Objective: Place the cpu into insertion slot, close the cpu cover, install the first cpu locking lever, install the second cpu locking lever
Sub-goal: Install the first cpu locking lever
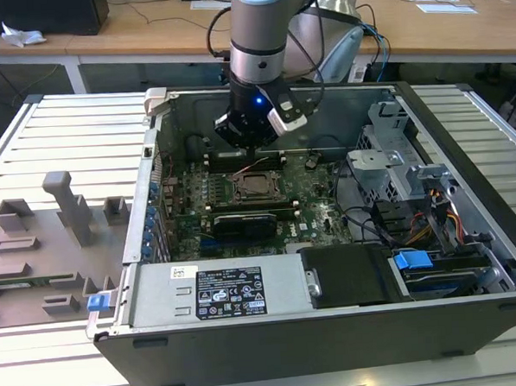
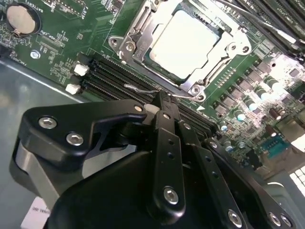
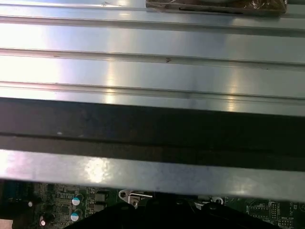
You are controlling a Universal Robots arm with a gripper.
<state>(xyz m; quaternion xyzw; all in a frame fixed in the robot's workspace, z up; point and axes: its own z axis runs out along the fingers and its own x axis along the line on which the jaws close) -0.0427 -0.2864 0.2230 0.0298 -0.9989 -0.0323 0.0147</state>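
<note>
The cpu [image 2: 183,40], pale and square, lies flat in the insertion slot [image 1: 256,186] on the green motherboard [image 1: 185,210]. The silver cpu cover [image 2: 140,28] lies down around it, and the chip's top shows through its window. A thin wire locking lever [image 2: 140,88] runs along the near side of the socket. My gripper [image 2: 162,98] has its black fingers pressed together, shut, with the tip right at that wire. Whether the tip pinches the wire or only touches it is unclear. In the exterior view my gripper [image 1: 251,150] hangs inside the open computer case, just behind the socket.
Black memory slots [image 2: 107,76] run between my fingers and the socket. A coin battery [image 2: 21,18] sits on the board. The case holds a silver power supply [image 1: 220,290] in front and a drive cage [image 1: 395,168] at the exterior view's right. The case wall [image 3: 143,129] stands close by. A grey fixture plate [image 1: 44,247] lies outside.
</note>
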